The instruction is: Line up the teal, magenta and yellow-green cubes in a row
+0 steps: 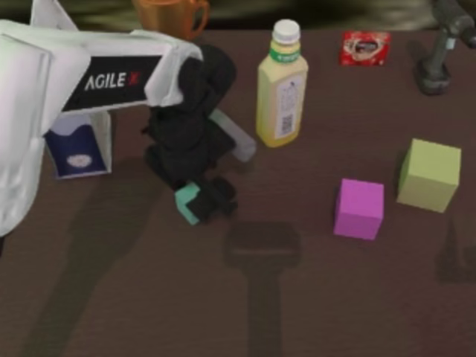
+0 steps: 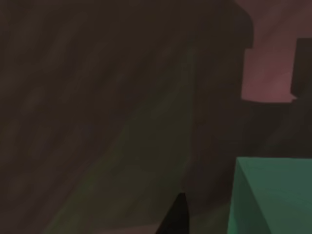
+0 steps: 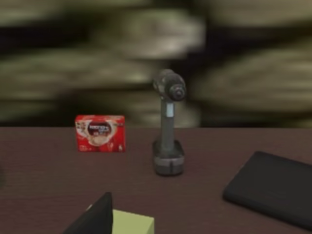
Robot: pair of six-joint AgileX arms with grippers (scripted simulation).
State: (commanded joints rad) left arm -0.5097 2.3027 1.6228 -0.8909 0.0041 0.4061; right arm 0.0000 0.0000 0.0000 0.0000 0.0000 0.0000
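Observation:
My left gripper [image 1: 199,201] is out over the middle-left of the table, open, with the small teal cube [image 1: 187,202] at its fingertips. Seen from the left wrist, the teal cube [image 2: 275,197] is very close, and a gap separates it from the one dark finger [image 2: 176,217] that shows. The magenta cube [image 1: 359,209] rests on the table at the right, with the larger yellow-green cube [image 1: 429,175] just beyond it to the right. My right arm is parked outside the top view; its wrist view shows a corner of the yellow-green cube [image 3: 132,223].
A yellow bottle [image 1: 282,89] stands upright just right of my left arm. At the back are an orange mug [image 1: 169,13], a red packet [image 1: 364,47] and a drill [image 1: 439,52]. A blue and white carton [image 1: 78,149] stands at the left. A black pad [image 3: 270,192] shows in the right wrist view.

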